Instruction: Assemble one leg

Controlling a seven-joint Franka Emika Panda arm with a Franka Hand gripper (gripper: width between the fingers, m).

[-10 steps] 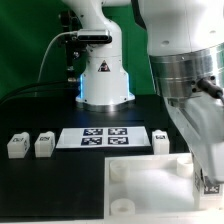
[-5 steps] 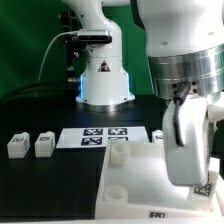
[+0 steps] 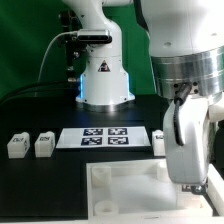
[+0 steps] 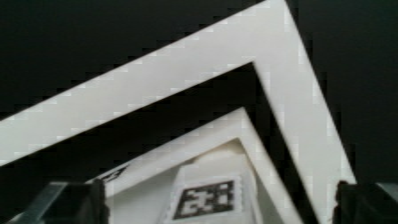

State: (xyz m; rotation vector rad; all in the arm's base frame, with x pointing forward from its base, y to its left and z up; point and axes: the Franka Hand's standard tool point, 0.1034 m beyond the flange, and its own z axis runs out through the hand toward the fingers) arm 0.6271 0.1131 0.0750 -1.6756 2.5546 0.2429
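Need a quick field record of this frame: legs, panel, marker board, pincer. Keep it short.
loose legs: two small white blocks, first, second, side by side at the exterior view's left
third leg, at the marker board's end toward the exterior view's right, partly hidden by the arm
marker board, flat on the black table, between the legs
panel: large white panel, in the foreground, round sockets on its near corners
pincer: fingertips not visible in the exterior view; open or shut cannot be told
wrist view: white panel edges and a square tag, blurred
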